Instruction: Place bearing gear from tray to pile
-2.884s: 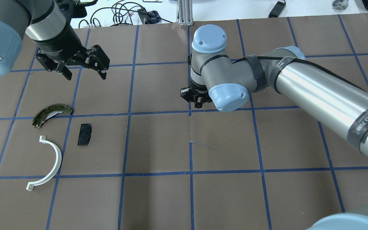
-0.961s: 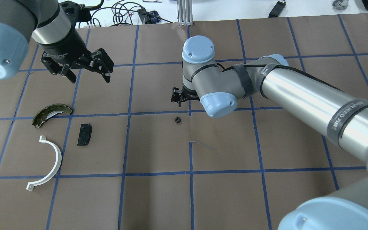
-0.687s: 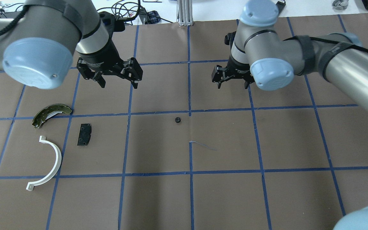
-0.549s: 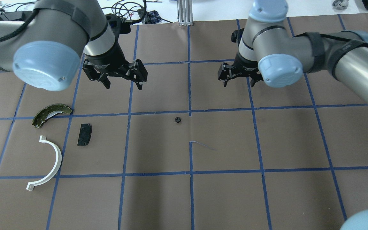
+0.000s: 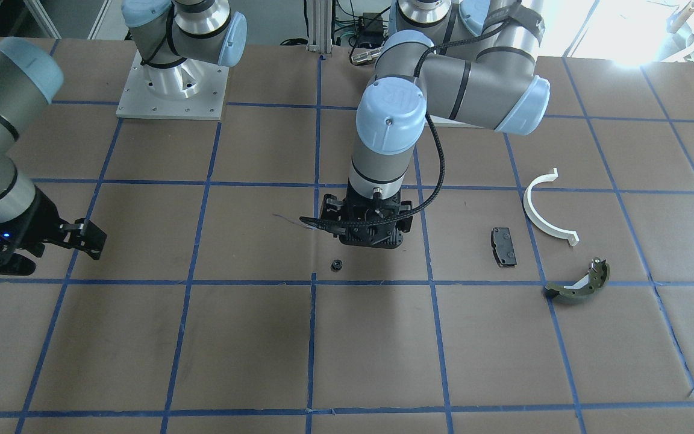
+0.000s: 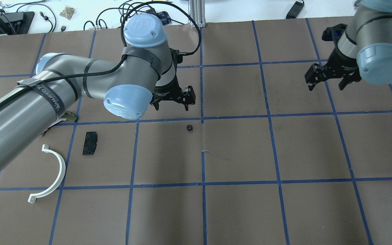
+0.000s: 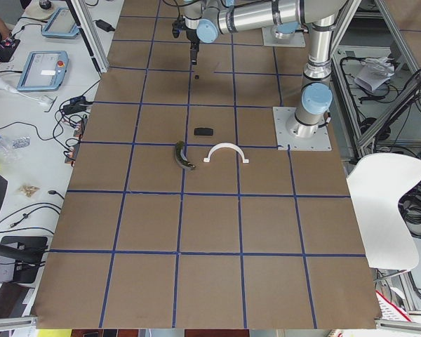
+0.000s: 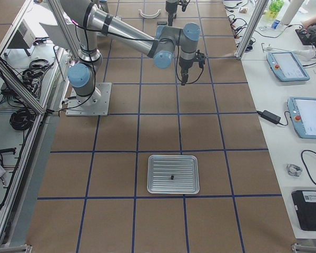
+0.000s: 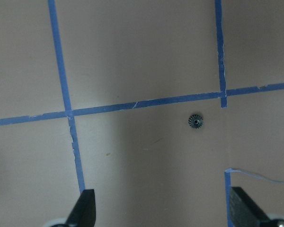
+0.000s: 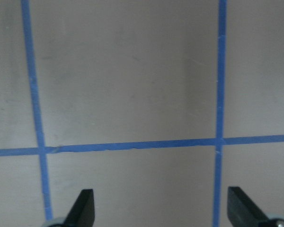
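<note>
1. Table (image 6: 237,211): covered in brown paper and ruled into squares by blue tape.
2. Left arm (image 6: 80,85): reached across to the middle of the table, wrist pointed down.
3. Right arm (image 6: 379,58): held over the table's right side in the overhead view.
4. Tray (image 8: 160,184): ribbed metal, lying flat on the robot's right end of the table. One small dark piece (image 8: 171,176) is seen on it, too small to identify.
5. Left gripper (image 6: 171,106): jaws spread wide, nothing held.
6. Right gripper (image 6: 326,84): jaws spread wide, nothing held, only bare paper and tape beneath it.
7. Pile (image 6: 90,143): a loose cluster of three parts on the robot's left, none touching another.
8. White half-ring (image 5: 537,214): lying flat.
9. Olive-green shoe (image 5: 579,283): curved, with a metal end. It is largely hidden by the left arm in the overhead view.
10. Black pad (image 5: 503,246): rectangular, lying between the left gripper and the other two pile parts.
11. Bearing gear (image 6: 189,128): lying on the paper near a tape crossing, well apart from the pile and off the tray. In the wrist view it is seen ahead of the left gripper's open fingers (image 9: 83,210), toward the view's right-hand finger, untouched by either.
</note>
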